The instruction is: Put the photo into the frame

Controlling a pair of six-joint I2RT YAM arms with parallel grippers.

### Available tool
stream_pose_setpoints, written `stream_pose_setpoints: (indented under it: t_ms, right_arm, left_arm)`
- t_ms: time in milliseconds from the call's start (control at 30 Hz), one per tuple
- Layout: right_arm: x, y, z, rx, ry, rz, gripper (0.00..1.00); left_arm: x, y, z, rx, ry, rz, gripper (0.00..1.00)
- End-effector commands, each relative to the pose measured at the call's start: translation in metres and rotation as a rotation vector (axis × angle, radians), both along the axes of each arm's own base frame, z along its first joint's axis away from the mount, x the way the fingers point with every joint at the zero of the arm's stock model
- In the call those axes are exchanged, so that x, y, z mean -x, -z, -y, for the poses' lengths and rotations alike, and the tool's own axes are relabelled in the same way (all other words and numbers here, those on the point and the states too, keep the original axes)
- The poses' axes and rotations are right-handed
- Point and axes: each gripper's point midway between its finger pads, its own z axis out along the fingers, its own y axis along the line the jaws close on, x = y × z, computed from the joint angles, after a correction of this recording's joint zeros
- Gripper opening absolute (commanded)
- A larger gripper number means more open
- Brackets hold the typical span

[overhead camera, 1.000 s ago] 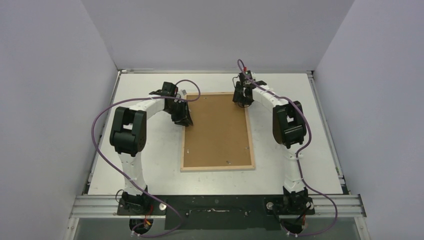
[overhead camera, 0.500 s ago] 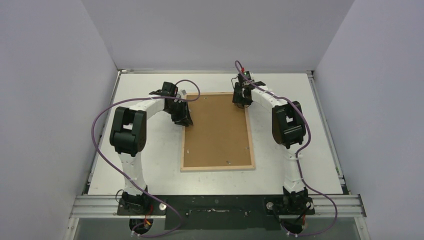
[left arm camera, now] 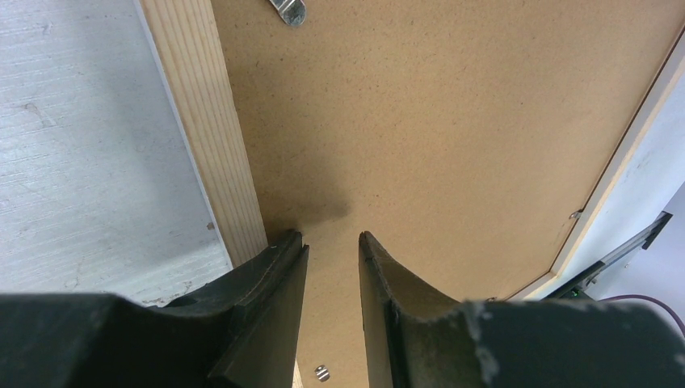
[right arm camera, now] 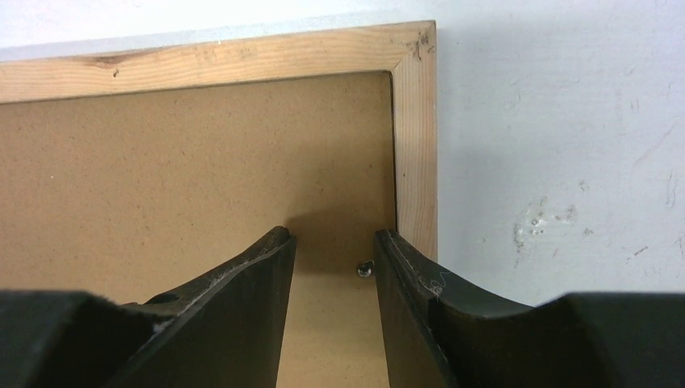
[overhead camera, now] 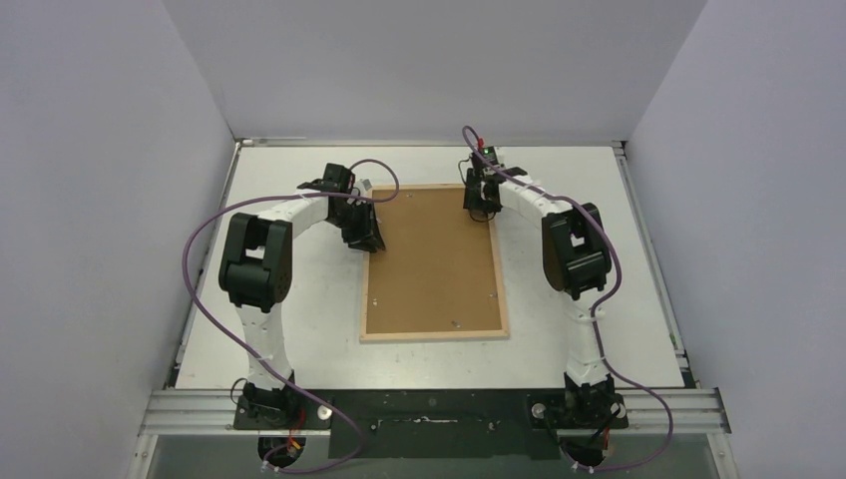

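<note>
Frame face-down on bench, backing board in; my left fingers at its left rail and right fingers at its far end, parted, empty

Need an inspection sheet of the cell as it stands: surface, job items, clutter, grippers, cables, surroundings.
Surface: white table, lightly scuffed.
Job's things: frame lies face down, brown backing board seated in it; photo not visible.
Clutter: nothing seen.
Grippers: left gripper open over the board beside the frame's left rail; right gripper open at the far right corner, small metal tab showing in the gap.
Cables: purple cables loop along both arms.
Surroundings: plain grey walls on three sides.
</note>
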Motion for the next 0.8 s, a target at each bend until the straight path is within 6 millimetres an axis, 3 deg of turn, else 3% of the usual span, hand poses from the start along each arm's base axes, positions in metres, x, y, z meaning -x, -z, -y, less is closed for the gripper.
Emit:
stream_pose_setpoints:
  t_ms: [0, 200, 400, 533, 633, 767]
  right_arm:
    - [0.028, -0.001, 0.01, 0.052, -0.008, -0.072, 0.42]
    - [0.02, -0.014, 0.006, 0.037, -0.006, -0.045, 0.42]
    - [-0.011, -0.022, 0.014, 0.063, 0.017, -0.032, 0.43]
    - [-0.025, -0.05, 0.011, 0.015, 0.011, 0.023, 0.45]
    - [-0.016, -0.054, 0.001, -0.017, -0.027, 0.001, 0.46]
    - [0.013, -0.042, -0.016, -0.045, -0.096, -0.065, 0.46]
  left_arm:
    - [0.024, 0.021, -0.009, -0.061, 0.008, -0.099, 0.3]
    - [0.023, 0.018, -0.008, -0.056, 0.008, -0.088, 0.3]
    - [0.014, 0.011, -0.005, -0.048, 0.011, -0.064, 0.3]
    - [0.003, -0.002, -0.002, -0.032, 0.01, -0.032, 0.3]
    - [-0.003, -0.011, 0.002, -0.014, 0.007, -0.01, 0.3]
    - [-0.004, -0.013, 0.002, -0.01, 0.005, -0.004, 0.3]
